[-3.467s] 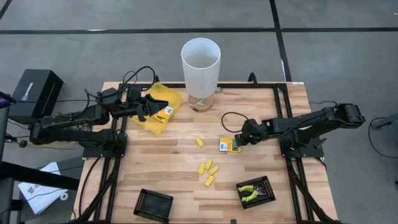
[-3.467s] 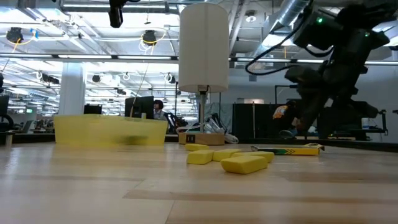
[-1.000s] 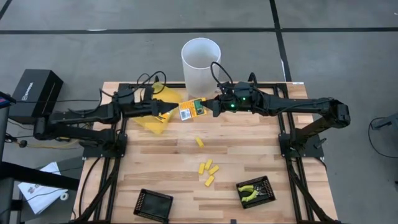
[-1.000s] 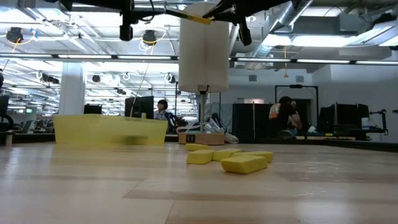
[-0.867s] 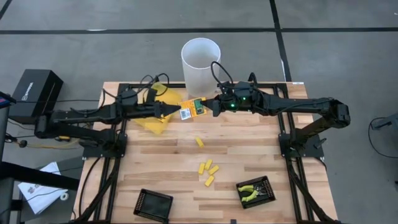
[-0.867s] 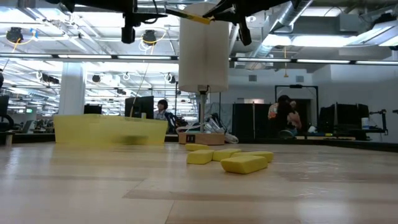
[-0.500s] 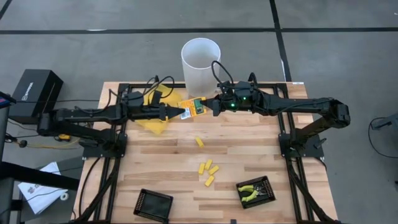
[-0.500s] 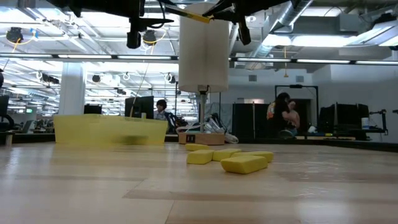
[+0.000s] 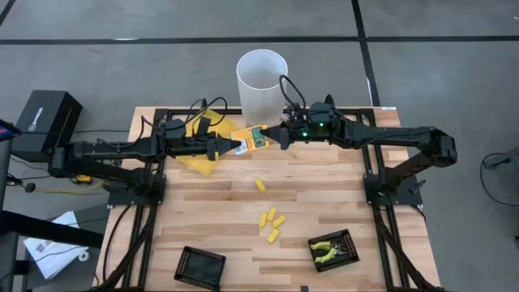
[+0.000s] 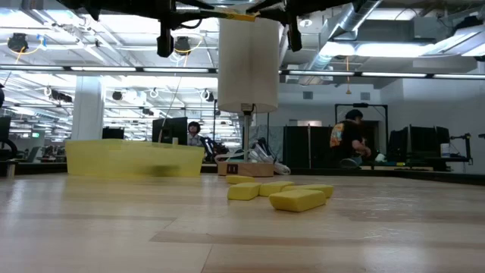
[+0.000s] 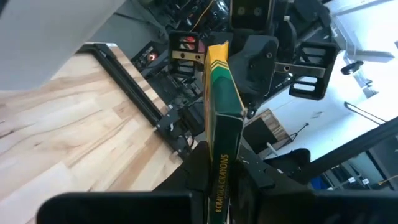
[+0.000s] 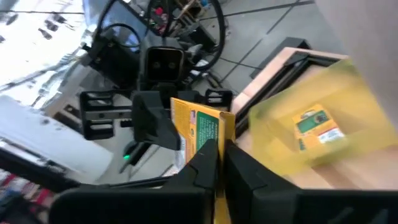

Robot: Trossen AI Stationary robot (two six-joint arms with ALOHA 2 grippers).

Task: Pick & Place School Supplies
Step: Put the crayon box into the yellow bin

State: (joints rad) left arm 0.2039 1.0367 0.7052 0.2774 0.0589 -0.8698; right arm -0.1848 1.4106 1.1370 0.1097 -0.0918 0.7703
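A flat yellow-orange crayon box (image 9: 251, 141) with a green label hangs high above the table, in front of the white lamp. My left gripper (image 9: 233, 146) is shut on its left end and my right gripper (image 9: 271, 138) on its right end. The left wrist view shows the box (image 11: 219, 106) edge-on, and the right wrist view shows its broad face (image 12: 199, 127). In the low view it is a thin yellow strip (image 10: 239, 15) at the top. Several short yellow pieces (image 9: 272, 223) lie on the wood mid-table. A small plier-like tool (image 9: 327, 251) lies in the near right black tray. My left gripper pinches the box's left end (image 11: 222, 163) between its two fingers, one on each broad face. The fingers come level from the table's left, along the box. The box is lifted clear of the table. My right gripper pinches the box's right end (image 12: 211, 144) between its two fingers. The fingers come about level from the table's right, along the box. The box is held in the air between both grippers, tilted on its long axis.
A tall white cylindrical lamp (image 9: 261, 85) stands at the far edge behind the grippers. A translucent yellow pouch (image 9: 203, 154) with another packet (image 12: 314, 127) in it lies below the left arm. Black trays sit at the near edge (image 9: 199, 266) (image 9: 345, 239).
My left gripper has moved toward the table's right, up to the crayon box, and has shut on its left end. My right gripper has taken hold of the other end. The box has been lifted off the table and moved toward the table's left.
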